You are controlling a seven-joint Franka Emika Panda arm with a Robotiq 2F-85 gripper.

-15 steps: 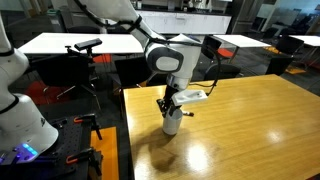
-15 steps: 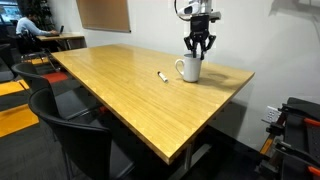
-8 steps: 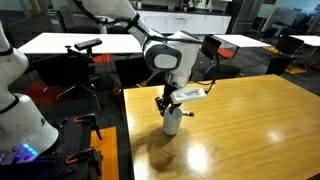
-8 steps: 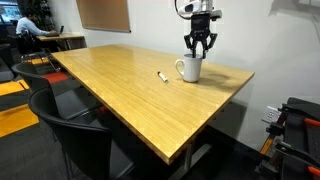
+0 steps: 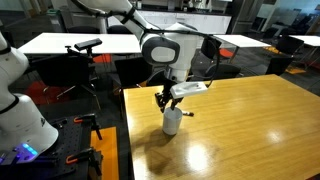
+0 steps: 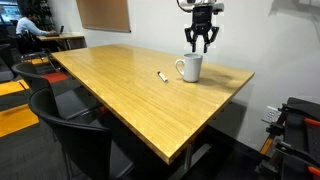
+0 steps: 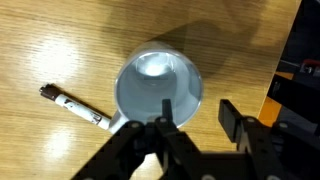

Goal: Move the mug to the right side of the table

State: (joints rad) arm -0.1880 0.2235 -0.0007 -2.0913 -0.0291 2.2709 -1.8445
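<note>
In an exterior view the gripper [image 5: 170, 99] is hanging straight above the mug [image 5: 171, 122]. The mug is standing upright on the table [image 5: 250, 120], close to one edge. The fingers are pointing down at the rim with a small gap showing, so the mug is lying directly below the jaws, its long axis vertical.

In an exterior view from across the room the gripper [image 6: 201, 40] is hovering over the mug [image 6: 190, 68], a touch off-centre, away from the handle. The jaws are standing spread and nothing is sitting between them. The mug is resting near the far corner of the table [image 6: 110, 95], with a pen [image 6: 162, 76] lying near it on the handle side.

In the wrist view I am looking down into the mug [image 7: 158, 85], mouth up. The gripper [image 7: 197, 112] is showing at the bottom. One finger is lying over the opening and the other outside the rim, and to my eye the jaws are opening and rising away from the mug. They are open and empty. The pen [image 7: 75, 105] is lying off to the side on the table [image 7: 60, 35], apart from the fingers.
</note>
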